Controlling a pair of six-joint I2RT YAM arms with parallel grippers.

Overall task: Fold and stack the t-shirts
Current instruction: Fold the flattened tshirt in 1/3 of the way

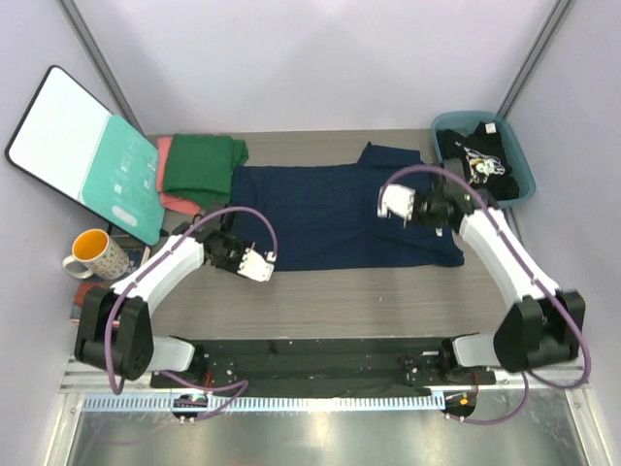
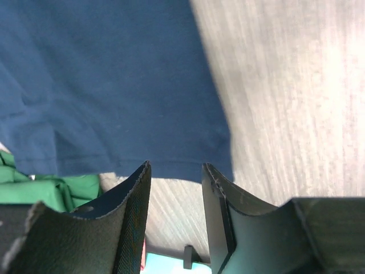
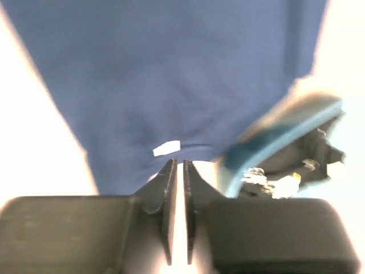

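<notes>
Sprawling navy t-shirt (image 1: 330,214): we see it flat, centre frame
Left gripper (image 1: 272,260): jaws moderately wide, empty, at shirt's lower-left hem
Right gripper (image 1: 382,204): jaws narrowed to a slit, empty, over shirt's right side

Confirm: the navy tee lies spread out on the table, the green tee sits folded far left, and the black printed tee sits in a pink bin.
The bin holding the black printed tee is teal, not pink; the top external view shows it. The rest stands.
</notes>
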